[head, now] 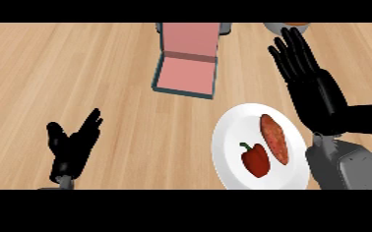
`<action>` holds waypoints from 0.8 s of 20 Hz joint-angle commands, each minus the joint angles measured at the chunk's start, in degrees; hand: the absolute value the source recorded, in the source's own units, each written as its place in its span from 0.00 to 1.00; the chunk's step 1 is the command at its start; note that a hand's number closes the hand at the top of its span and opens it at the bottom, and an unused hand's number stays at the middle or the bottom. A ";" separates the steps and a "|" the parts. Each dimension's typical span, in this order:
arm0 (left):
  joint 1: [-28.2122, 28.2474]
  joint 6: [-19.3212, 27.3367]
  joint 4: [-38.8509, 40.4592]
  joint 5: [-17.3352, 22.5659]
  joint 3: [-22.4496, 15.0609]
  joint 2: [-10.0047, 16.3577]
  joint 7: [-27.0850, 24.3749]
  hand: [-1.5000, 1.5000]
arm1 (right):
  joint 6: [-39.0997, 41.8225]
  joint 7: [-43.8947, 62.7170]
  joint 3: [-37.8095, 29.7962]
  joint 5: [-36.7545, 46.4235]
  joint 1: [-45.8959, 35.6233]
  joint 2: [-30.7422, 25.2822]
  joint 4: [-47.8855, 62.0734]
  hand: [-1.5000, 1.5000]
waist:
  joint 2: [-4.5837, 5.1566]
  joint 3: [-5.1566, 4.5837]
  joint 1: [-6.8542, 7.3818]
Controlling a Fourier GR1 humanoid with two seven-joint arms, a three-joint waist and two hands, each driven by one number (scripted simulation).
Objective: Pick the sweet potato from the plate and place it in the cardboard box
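Two things lay on the plate [231,128]: the sweet potato [274,138], lengthwise toward the plate's right side, and a red pepper [255,159] just beside it on the left. Whether they touched could not be told. The right hand [314,96] hovered past the plate's upper right rim, fingers straight and spread, holding nothing, so the pick had not yet begun. The left hand [71,147] rested open at the lower left, fingers up, well apart from everything. To grasp well, the right hand would probably need to move over the plate and descend on the potato's middle, thumb and fingers closing across its narrow width, not along its length. Coming in from the right would likely keep the fingers off the pepper; nudging or pinching it looked the main risk. The box [187,71] sat open on the tabletop [87,78] up and left of the plate, so lifting clear of the rim before carrying across seemed wise.
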 commanded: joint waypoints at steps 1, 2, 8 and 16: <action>1.42 1.97 -3.18 -2.63 1.30 2.40 -0.63 0.50 | 3.09 -1.57 -0.90 -1.35 -0.18 0.35 1.54 0.00 | -0.98 -1.33 -1.78; -0.05 1.77 -4.69 -4.23 1.23 3.95 -1.49 0.50 | 5.39 -5.51 -1.67 -1.69 -2.77 0.67 7.39 0.00 | -0.71 -1.30 -1.27; -2.90 4.63 -9.85 -10.98 0.77 8.28 -4.82 0.50 | 1.54 -4.78 0.89 21.38 -2.57 -14.87 12.75 1.00 | -0.65 -1.74 -1.88; -1.59 8.19 -11.91 -17.01 -1.76 4.18 -5.16 0.50 | 3.04 -24.93 -6.79 14.43 0.87 -5.26 29.09 0.00 | -0.88 -1.34 -1.97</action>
